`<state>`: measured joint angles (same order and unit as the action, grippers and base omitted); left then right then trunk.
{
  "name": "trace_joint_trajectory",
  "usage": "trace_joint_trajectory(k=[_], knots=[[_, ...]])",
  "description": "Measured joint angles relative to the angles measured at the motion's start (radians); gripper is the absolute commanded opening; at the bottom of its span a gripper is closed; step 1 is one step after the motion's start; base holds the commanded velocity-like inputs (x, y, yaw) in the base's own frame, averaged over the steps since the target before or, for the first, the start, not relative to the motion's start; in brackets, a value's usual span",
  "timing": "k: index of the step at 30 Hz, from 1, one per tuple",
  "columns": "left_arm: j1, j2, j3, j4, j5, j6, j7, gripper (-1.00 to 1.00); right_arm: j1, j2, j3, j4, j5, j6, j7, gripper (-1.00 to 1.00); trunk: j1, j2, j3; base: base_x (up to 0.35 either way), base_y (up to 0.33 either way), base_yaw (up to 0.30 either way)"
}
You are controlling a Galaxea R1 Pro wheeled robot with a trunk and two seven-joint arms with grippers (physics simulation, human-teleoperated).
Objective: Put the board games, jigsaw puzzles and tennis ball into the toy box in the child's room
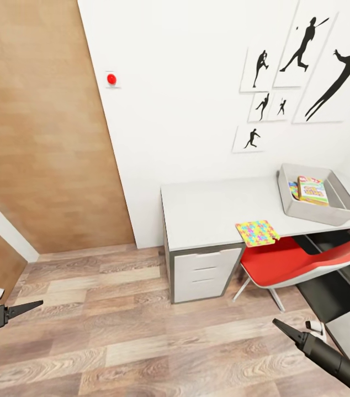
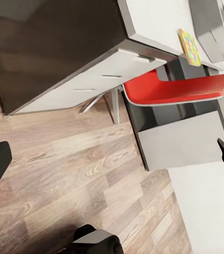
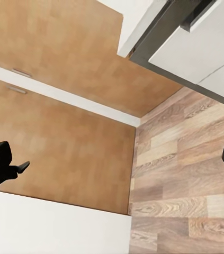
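So the robot's parked on the wood floor (image 1: 120,325) facing the table (image 1: 213,212), which runs along the white wall under some black silhouette prints (image 1: 307,60). The toy box (image 1: 317,194) sits near the table's far end, over by the corner, and there's already stuff in it: a colourful board game (image 1: 313,191) leaning against the inside, with something blue peeking out beneath it, can't tell what exactly. One jigsaw puzzle (image 1: 257,232) is lying flat right at the front edge of the table, a corner hanging slightly over, just above the red chair (image 1: 302,262) that's tucked under. Pale drawers (image 1: 205,273) sit at the near end of the table.

Both arms are held low and out to the sides, well away from the table. Left gripper (image 1: 31,305) is holding nothing, and from its wrist cam the fingers look spread wide apart. Right gripper (image 1: 281,326) same deal, empty, fingers splayed at the edges of its own view. A red button (image 1: 111,79) is on the wall by the wooden door (image 1: 37,127).
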<state>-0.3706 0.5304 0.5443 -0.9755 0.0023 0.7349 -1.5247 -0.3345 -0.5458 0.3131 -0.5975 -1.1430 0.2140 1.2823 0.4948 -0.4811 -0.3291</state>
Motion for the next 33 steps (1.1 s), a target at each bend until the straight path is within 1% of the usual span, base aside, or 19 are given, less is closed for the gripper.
trace_joint_trajectory(k=[16,26,33], knots=[[0.000,0.000,0.000,0.000,0.002,0.000,-0.002,1.00,0.000,0.000,0.000,0.004,0.000,0.001,0.013,1.00,0.000,0.000,0.026,0.000,-0.006,0.000],[0.000,0.000,0.000,0.000,0.002,-0.001,-0.002,1.00,0.000,-0.001,0.000,0.004,0.000,-0.001,0.018,1.00,0.000,0.000,0.043,0.000,-0.132,0.000],[0.000,0.000,0.000,0.000,0.002,-0.002,-0.014,1.00,0.000,-0.001,-0.001,0.004,0.000,-0.003,0.019,1.00,0.000,0.000,0.054,0.000,-0.040,0.000]])
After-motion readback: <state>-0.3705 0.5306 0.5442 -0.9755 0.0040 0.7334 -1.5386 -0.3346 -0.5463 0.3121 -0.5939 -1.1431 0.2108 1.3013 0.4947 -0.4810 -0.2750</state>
